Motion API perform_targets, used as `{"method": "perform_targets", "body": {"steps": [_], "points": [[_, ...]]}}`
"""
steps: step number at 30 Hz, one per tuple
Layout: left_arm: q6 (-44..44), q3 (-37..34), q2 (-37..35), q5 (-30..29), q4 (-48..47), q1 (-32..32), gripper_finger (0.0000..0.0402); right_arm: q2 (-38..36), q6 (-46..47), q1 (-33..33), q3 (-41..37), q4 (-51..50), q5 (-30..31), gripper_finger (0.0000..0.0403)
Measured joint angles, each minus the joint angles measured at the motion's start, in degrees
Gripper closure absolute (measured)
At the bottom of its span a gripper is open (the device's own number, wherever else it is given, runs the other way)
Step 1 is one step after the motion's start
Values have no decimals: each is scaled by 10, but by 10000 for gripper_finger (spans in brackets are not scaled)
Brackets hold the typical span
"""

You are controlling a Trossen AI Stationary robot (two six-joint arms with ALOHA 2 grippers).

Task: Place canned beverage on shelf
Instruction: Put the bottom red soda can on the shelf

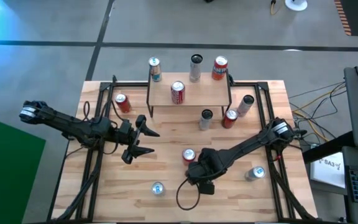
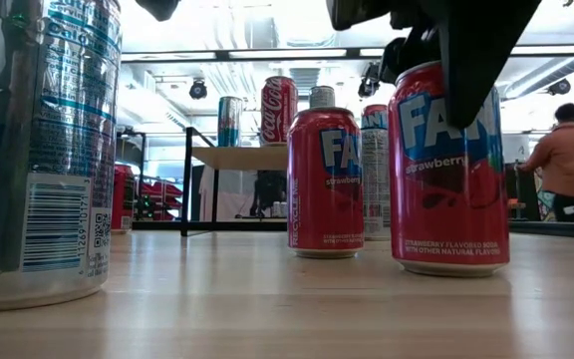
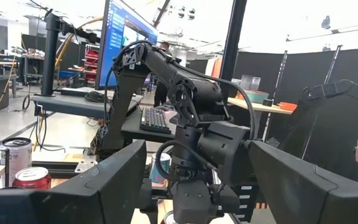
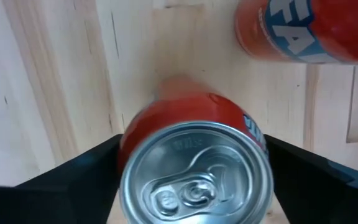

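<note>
A red strawberry soda can (image 1: pixel 189 155) stands upright on the wooden table, near its middle front. My right gripper (image 1: pixel 193 162) points down over it, open. One finger (image 4: pixel 73 180) is on each side of the can's upper part (image 4: pixel 194 174). In the low view a dark finger (image 2: pixel 471 60) reaches down past this can's top (image 2: pixel 449 170). The shelf (image 1: pixel 197 96) stands at the far middle with a red cola can (image 1: pixel 178 92) on its plank. My left gripper (image 1: pixel 154 141) hovers open at the left, pointing level toward the right arm. My right gripper comes at the red can from above, with its fingers beside the can's upper wall (image 4: pixel 135 134). I cannot tell whether they touch it. The can stands upright with its base on the table.
Other cans stand around: three between the shelf and my right gripper (image 1: pixel 206 119) (image 1: pixel 230 117), one at the left (image 1: pixel 122 102), two near the front edge (image 1: pixel 158 188) (image 1: pixel 255 173), and three along the back edge of the shelf (image 1: pixel 195 67). A person (image 2: pixel 569 160) stands in the room beyond.
</note>
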Motion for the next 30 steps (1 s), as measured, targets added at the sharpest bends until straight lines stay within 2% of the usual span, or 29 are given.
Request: {"method": "perform_targets", "body": {"steps": [5, 16, 19, 30], "points": [[0, 0, 0, 0, 0, 0, 127, 0, -1, -5, 0, 0, -15, 112], [9, 0, 0, 0, 0, 0, 127, -1, -4, -9, 13, -14, -45, 113], [9, 0, 0, 0, 0, 0, 127, -4, 0, -13, 38, -31, -65, 113], [9, 0, 0, 0, 0, 0, 127, -6, -9, -30, 175, -142, -68, 113]]}}
